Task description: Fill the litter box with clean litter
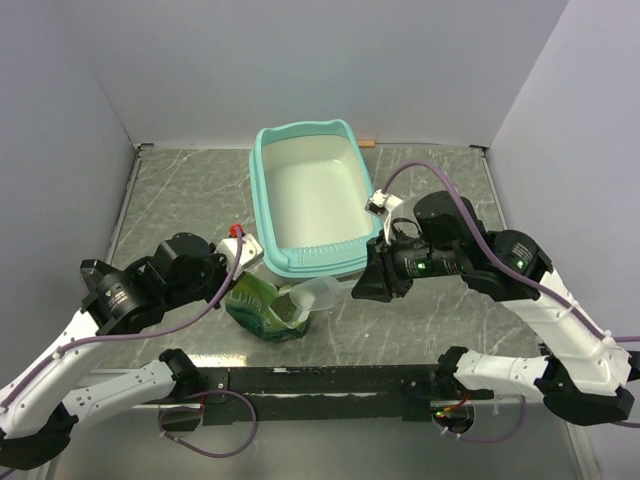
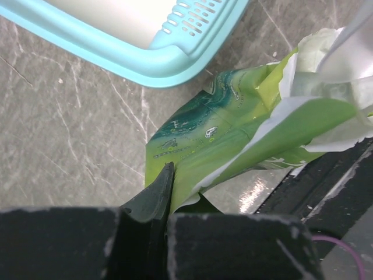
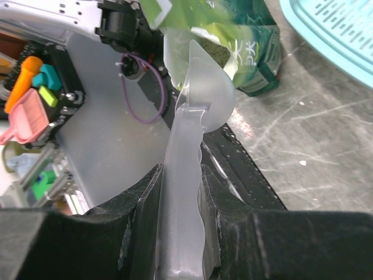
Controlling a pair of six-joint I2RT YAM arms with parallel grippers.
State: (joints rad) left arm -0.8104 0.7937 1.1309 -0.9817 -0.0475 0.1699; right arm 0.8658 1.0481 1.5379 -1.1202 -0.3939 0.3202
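1. The litter box point(image 1: 262, 190), a large rectangular turquoise plastic tray with rounded corners, lies mid-way across the grey marbled tabletop point(image 1: 180, 200); its whitish inside looks bare, so we judge that filling has not begun.
2. The left gripper point(image 2: 169, 188) is clamped on an edge of the glossy green printed bag point(image 2: 233, 116), just beside the box's near rim; the right gripper point(image 3: 180, 192) is clamped on the handle of the clear plastic scoop point(image 3: 204, 87), whose bowl sits at the bag's mouth.
3. We would hold the mouth wide, push the bowl in deep, then lift it level over the rim; spilling is the risk.
4. The clean litter point(image 3: 214, 53) is hard to make out; we see only a dark grainy patch inside the mouth; how much the bag holds is hidden.
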